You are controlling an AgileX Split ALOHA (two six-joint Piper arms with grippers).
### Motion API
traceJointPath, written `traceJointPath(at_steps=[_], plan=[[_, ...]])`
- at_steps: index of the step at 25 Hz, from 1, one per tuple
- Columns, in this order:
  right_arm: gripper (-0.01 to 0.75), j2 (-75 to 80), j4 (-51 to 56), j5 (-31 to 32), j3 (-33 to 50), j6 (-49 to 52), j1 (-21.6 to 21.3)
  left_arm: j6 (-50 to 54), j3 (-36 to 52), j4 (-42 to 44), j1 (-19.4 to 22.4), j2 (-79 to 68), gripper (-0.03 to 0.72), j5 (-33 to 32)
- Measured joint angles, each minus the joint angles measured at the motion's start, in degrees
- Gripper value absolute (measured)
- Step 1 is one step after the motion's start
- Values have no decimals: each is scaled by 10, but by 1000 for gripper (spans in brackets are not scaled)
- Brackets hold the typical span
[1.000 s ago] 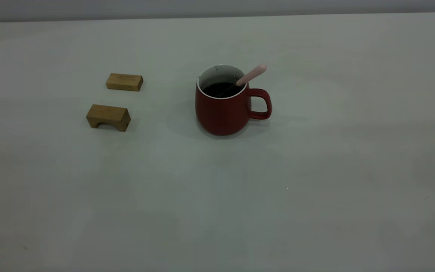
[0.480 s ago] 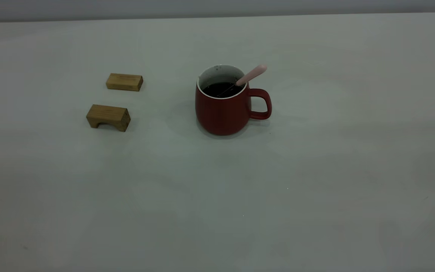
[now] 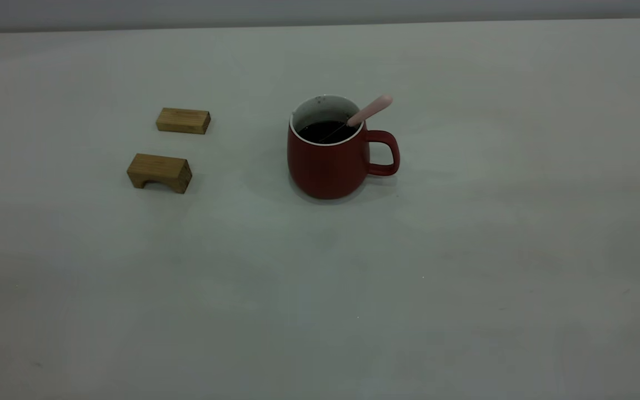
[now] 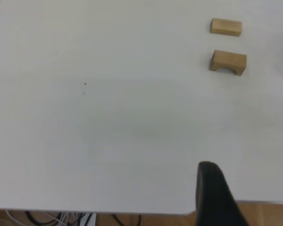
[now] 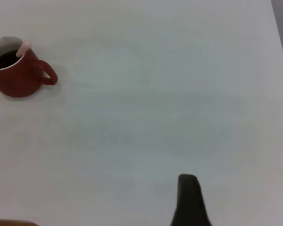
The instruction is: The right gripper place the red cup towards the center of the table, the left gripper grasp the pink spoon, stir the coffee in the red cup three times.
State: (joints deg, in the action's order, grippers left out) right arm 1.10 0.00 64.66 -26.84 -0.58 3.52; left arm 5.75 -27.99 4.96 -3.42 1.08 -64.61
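One red cup (image 3: 328,161), one pink spoon (image 3: 370,110), two wooden blocks (image 3: 159,172).

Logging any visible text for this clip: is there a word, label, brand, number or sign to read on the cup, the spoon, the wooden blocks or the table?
None: no text shows in any view.
The red cup, the pink spoon, the two wooden blocks and the table all look plain, with no markings.

The rounded dark-red ceramic mug (image 3: 331,153) stands upright near the middle of the wide pale tabletop (image 3: 464,250), its loop handle pointing right in the exterior view. The dark coffee (image 3: 324,132) sits inside it, and the slim pink-handled spoon (image 3: 369,111) leans in the coffee against the rim on the handle side. Well to the mug's left lie two tan wooden blocks, the flat one (image 3: 183,120) behind the arched one (image 3: 159,173).
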Motion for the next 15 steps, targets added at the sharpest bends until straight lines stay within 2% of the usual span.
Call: traceJointPath(at_steps=[15], plan=[[585,0,0,0,0,0,0,-23,1,0,1,0,438,-1]])
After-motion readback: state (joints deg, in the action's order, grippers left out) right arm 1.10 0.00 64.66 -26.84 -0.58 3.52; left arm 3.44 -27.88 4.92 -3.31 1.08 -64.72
